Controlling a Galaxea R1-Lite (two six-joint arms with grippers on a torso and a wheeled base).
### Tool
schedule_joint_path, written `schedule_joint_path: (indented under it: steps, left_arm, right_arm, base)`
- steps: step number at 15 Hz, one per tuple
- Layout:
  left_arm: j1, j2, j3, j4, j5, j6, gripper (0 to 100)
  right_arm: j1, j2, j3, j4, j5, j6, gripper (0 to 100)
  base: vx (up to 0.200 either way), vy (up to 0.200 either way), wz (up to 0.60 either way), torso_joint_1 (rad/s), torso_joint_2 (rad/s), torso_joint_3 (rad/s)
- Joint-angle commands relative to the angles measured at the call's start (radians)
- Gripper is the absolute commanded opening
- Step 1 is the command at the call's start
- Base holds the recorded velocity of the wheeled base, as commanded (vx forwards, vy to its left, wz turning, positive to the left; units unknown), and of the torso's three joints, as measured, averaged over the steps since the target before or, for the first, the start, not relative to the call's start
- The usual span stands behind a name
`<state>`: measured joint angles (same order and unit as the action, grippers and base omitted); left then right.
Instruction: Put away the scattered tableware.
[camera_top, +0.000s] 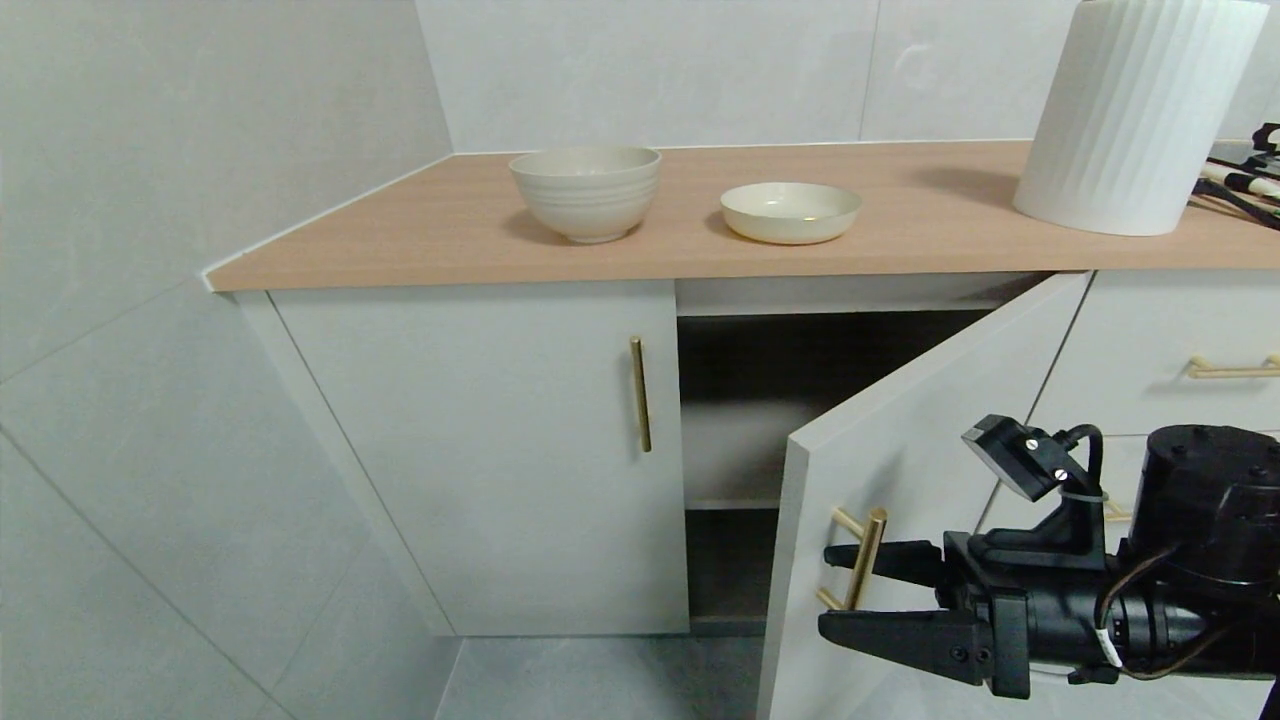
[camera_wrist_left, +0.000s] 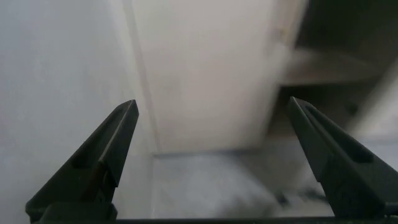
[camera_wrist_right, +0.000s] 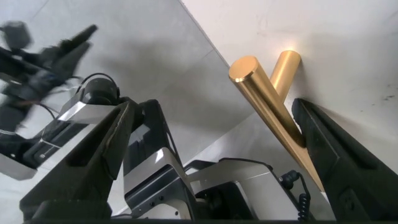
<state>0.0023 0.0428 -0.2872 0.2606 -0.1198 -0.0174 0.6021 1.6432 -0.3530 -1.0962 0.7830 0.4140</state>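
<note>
We set our right claw (camera_top: 826, 590), jaws apart, around the brass bar handle (camera_top: 865, 558), seemingly to hold the white cabinet door (camera_top: 900, 440) open for tableware

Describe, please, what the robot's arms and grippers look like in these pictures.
The right gripper is matt black with two long, tapered fingers. On its wrist sits a small black camera box with two silver screws, and a black cable bound by a pale tie. The left gripper has the same black wedge fingers.
</note>
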Motion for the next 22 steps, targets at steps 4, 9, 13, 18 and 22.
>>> schedule_joint_path:
  steps: [4, 9, 13, 18, 22]
  left_arm:
    - [-0.001, 0.585, -0.481, 0.227, -0.388, -0.002, 100]
    - [-0.306, 1.152, -0.495, -0.107, -0.621, -0.118, 100]
    - [-0.455, 1.37, -0.458, -0.44, -0.44, -0.256, 100]
    - [-0.528, 1.433, -0.431, -0.629, -0.403, -0.257, 100]
    - [-0.535, 1.681, -0.383, -0.943, -0.394, -0.256, 0]
  right_arm:
    - [0.001, -0.008, 0.011, 0.001, -0.001, 0.0, 100]
    - [0.022, 0.0, 0.014, 0.001, -0.002, -0.001, 100]
    - [0.021, -0.005, 0.017, 0.002, -0.002, -0.001, 100]
    - [0.022, -0.016, 0.017, 0.002, -0.002, -0.008, 100]
    - [0.022, -0.01, 0.02, 0.001, -0.004, -0.008, 100]
  base:
    - [0.0, 0.0, 0.0, 0.0, 0.0, 0.0]
    - [0.0, 0.0, 0.0, 0.0, 0.0, 0.0]
    - [0.0, 0.0, 0.0, 0.0, 0.0, 0.0]
    - [0.0, 0.0, 0.0, 0.0, 0.0, 0.0]
    - [0.0, 0.0, 0.0, 0.0, 0.0, 0.0]
